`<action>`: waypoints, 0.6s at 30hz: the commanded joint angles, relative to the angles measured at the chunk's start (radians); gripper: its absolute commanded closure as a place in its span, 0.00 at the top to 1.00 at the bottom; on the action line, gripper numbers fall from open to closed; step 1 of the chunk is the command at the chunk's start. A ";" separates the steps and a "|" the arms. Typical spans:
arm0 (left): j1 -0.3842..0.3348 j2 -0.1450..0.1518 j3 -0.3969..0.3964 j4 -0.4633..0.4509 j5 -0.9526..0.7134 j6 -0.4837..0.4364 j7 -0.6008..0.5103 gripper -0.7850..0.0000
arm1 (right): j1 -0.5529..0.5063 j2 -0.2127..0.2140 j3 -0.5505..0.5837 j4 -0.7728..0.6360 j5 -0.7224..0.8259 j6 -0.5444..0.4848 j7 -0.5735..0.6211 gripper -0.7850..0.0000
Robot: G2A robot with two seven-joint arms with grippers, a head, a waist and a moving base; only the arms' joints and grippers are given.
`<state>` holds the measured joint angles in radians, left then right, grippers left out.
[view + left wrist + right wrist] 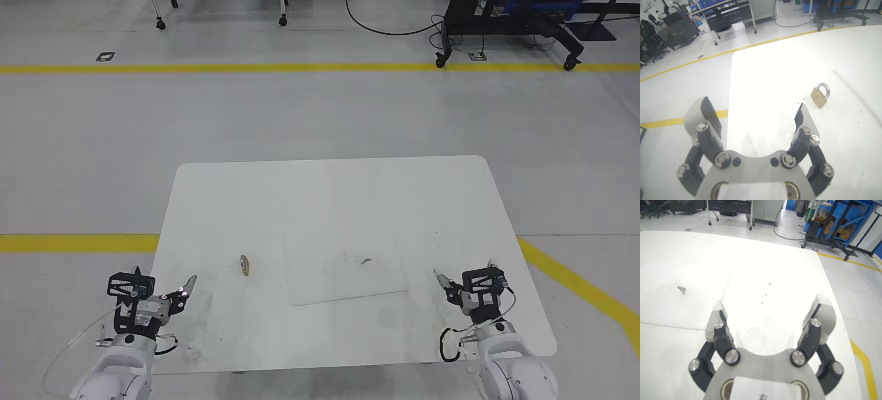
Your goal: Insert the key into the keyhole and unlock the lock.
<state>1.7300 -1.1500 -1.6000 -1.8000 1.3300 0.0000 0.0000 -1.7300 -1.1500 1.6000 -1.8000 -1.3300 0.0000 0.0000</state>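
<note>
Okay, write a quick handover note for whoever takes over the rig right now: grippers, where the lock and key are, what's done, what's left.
Left gripper: open, empty, at the near left corner of the table.
Right gripper: open, empty, at the near right corner.
Padlock: on the table ahead of the left gripper, just off the left edge of the thin sheet; shackle looks shut.
Key: lying on the sheet, apart from the padlock.
Done: nothing yet; neither item is picked up.
Left: grasp key and padlock, insert the key, turn to unlock.
</note>
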 commanded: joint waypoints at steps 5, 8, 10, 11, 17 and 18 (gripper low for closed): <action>0.000 0.000 0.000 0.000 0.000 0.000 0.000 1.00 | 0.105 0.002 -0.076 0.068 0.003 -0.203 0.045 1.00; 0.000 0.000 0.000 0.000 0.000 0.000 0.000 1.00 | 0.179 0.003 -0.129 0.118 -0.009 -0.333 0.088 1.00; 0.000 0.000 0.000 0.000 0.000 0.000 0.000 1.00 | 0.226 0.002 -0.166 0.152 -0.022 -0.382 0.128 1.00; 0.000 0.000 0.000 0.000 0.000 0.000 0.000 1.00 | 0.250 0.001 -0.184 0.166 -0.025 -0.401 0.143 1.00; 0.000 0.000 0.000 0.000 0.000 0.000 0.000 1.00 | 0.355 -0.009 -0.274 0.231 -0.033 -0.473 0.199 1.00; 0.000 0.000 0.000 0.000 0.000 0.000 0.000 1.00 | 0.370 -0.010 -0.283 0.241 -0.027 -0.484 0.202 1.00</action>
<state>1.7300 -1.1500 -1.6000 -1.8000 1.3300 0.0000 0.0000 -1.3736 -1.1588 1.3247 -1.5679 -1.3632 -0.4745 0.1995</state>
